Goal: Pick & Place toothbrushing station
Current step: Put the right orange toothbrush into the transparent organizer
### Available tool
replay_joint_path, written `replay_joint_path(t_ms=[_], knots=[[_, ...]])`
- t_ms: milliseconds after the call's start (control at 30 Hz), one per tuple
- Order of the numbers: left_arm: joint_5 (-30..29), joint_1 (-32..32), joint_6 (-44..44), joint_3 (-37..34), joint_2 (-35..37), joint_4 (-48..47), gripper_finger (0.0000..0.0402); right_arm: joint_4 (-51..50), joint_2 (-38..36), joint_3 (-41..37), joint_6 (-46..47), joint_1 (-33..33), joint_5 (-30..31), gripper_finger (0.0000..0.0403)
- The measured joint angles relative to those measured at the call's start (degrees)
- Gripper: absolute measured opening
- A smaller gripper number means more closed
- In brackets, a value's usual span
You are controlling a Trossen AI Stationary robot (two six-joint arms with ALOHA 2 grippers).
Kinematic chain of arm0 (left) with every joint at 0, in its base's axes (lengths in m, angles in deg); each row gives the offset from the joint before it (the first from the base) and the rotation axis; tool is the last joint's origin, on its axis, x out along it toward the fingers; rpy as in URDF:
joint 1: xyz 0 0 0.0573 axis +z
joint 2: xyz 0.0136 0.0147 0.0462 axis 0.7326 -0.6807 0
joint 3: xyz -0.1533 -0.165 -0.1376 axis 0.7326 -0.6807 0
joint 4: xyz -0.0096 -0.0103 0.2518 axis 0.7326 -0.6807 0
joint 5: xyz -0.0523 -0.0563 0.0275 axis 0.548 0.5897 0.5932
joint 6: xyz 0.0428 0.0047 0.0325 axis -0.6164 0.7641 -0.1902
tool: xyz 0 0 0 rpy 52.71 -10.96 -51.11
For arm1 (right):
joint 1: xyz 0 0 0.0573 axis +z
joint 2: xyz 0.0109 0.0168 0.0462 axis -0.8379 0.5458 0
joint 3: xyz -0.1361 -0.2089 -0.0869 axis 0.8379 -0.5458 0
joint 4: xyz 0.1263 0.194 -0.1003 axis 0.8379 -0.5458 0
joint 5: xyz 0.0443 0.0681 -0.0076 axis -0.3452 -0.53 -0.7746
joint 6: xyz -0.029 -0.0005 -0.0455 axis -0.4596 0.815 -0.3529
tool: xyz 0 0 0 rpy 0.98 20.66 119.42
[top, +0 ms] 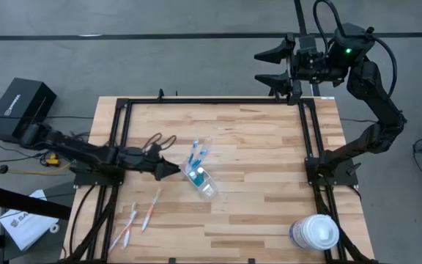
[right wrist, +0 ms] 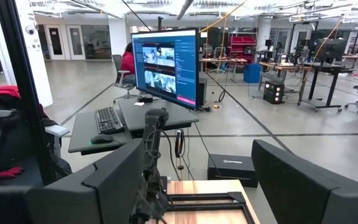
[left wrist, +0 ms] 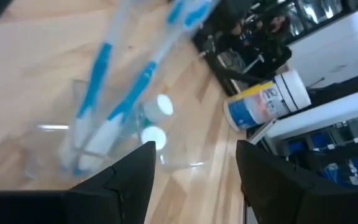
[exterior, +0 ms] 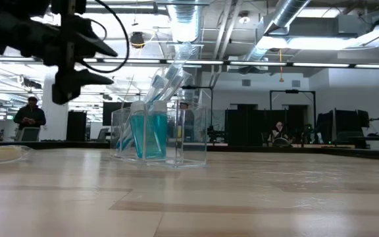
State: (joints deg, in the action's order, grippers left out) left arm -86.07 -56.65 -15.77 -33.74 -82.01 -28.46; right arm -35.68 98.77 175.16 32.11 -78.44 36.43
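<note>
Desk, near edge, seven o'clock: three toothbrushes [top: 139, 218] lying loose, still to place. Centre: clear cup [top: 201, 180] holding brushes and teal tubes [exterior: 148, 135]. My left jaws [top: 173, 169] wide, empty, beside it. Right jaws [top: 265, 67] at one o'clock, open, empty.

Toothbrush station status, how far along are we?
Done: the clear cup stands mid-table with blue toothbrushes and two teal tubes in it. In hand: nothing is gripped; the left tool sits open just beside the cup, the right tool is open, parked beyond the table's far edge. Left: three orange-and-white toothbrushes lie loose near the front-left corner.
</note>
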Motion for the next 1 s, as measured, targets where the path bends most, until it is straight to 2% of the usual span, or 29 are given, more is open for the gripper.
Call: replay_joint_path(t_ms=[233, 400, 600, 667, 800, 1000], knots=[[4.9, 0.9, 3.6, 0.0, 15.1, -23.7, 0.0217, 0.1, 0.0, 0.0, 0.1, 0.0, 0.0, 0.0289], [10.3, -0.2, 9.7, 0.0, 18.0, -39.3, 0.0197, 0.0, 0.0, 0.0, 1.1, 0.0, 0.0, 0.0289], [14.0, -1.4, 12.0, 0.0, 14.5, -40.4, 0.0164, 0.0, 0.1, 0.0, 1.5, 0.1, 0.2, 0.0289], [17.0, -1.4, 13.0, 0.0, 12.9, -40.5, 0.0162, 0.2, 0.3, 0.0, 1.5, 0.1, 0.2, 0.0289], [23.5, -2.1, 14.2, 0.0, 9.7, -40.5, 0.017, 0.1, 0.4, 0.0, 1.7, 0.0, 0.2, 0.0289], [25.0, -5.2, 18.2, 0.0, 8.4, -40.3, 0.0192, 0.0, 0.4, 0.0, 1.7, 0.1, 0.2, 0.0289]])
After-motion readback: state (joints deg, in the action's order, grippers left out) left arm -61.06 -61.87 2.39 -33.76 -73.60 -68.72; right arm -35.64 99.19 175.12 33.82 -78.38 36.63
